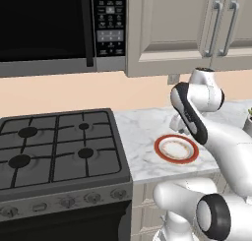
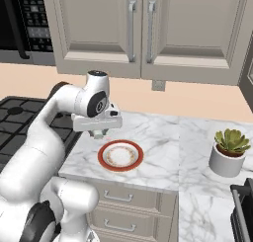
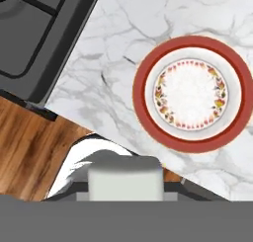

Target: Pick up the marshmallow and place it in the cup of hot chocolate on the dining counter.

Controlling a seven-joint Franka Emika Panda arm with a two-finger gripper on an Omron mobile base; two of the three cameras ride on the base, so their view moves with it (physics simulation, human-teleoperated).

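Observation:
A pale block, the marshmallow, sits at the bottom of the hand view, held between the finger tips. My gripper is shut on it and hangs above the marble worktop, just left of and in front of a round red-rimmed plate. In the left base view the gripper sits behind the arm's forearm, above the plate's far edge. From the hand, the plate lies up and to the right, with nothing on it. The cup of hot chocolate and the dining counter are out of view.
A black gas stove borders the worktop on the left, with a microwave above it. Beige wall cabinets hang overhead. A potted succulent stands at the right. Wooden floor shows below the worktop's front edge.

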